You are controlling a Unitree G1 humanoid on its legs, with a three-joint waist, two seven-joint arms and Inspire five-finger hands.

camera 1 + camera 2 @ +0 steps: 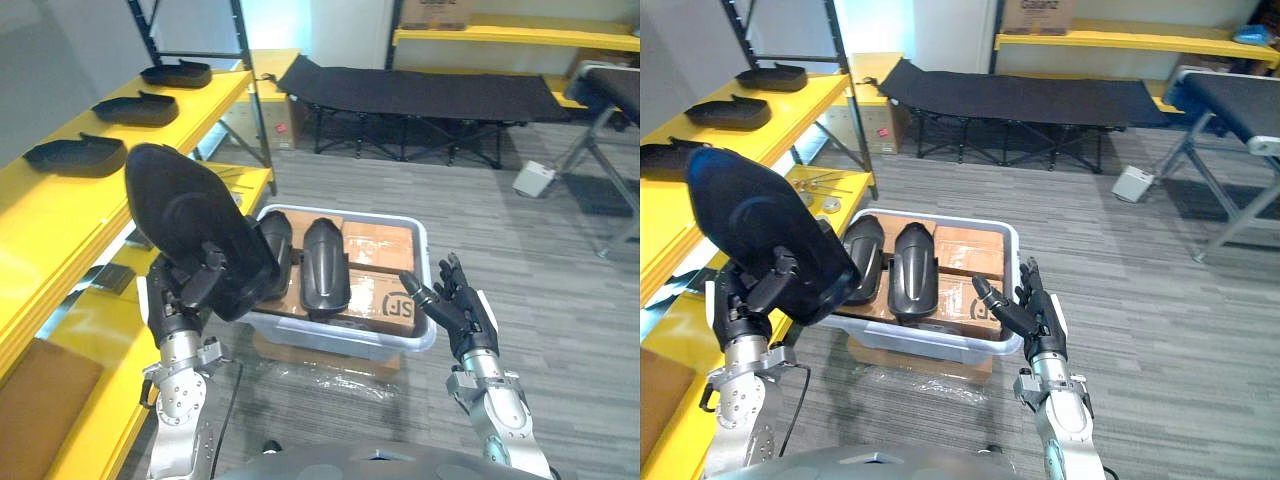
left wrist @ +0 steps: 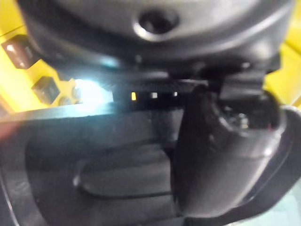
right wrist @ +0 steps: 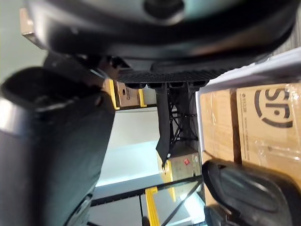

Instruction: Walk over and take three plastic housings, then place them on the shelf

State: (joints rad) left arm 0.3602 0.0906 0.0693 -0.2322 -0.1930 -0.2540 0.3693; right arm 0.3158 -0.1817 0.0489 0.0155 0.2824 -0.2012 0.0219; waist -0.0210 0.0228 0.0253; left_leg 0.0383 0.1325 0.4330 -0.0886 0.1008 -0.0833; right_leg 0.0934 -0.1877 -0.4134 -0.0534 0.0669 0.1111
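yellow shelf [image 1: 60,215]: standing at far left, bearing three shelved housings in a row on the upper tier, namely the near one [image 1: 75,157], the middle one [image 1: 135,108] and the far one [image 1: 177,73]; showing bare board on the near side of the row.
held housing [image 1: 190,225]: standing raised and roughly upright, black plastic, just beside the shelf's front edge and above the bin's left corner.
left hand [image 1: 185,295]: gripping the held housing, fingers and thumb curling round its lower edge.
step in hand: judging by the layout, carrying a picked housing from bin to shelf; placing not yet done.
next move: calling for swinging left, tipping the housing flat and lowering it onto bare board, keeping apart from the near one.
in the way: likely the shelf's front edge and the lower tier, both lying close to the left arm.
white bin [image 1: 400,345]: sitting between the two hands.
binned housings [image 1: 325,265]: lying side by side, two in number, on cardboard boxes [image 1: 378,245].
right hand [image 1: 460,310]: hovering just beside the bin's right corner, fingers spread, holding nothing.
black folding cot [image 1: 420,95]: standing well apart at the back, obstructing nothing.
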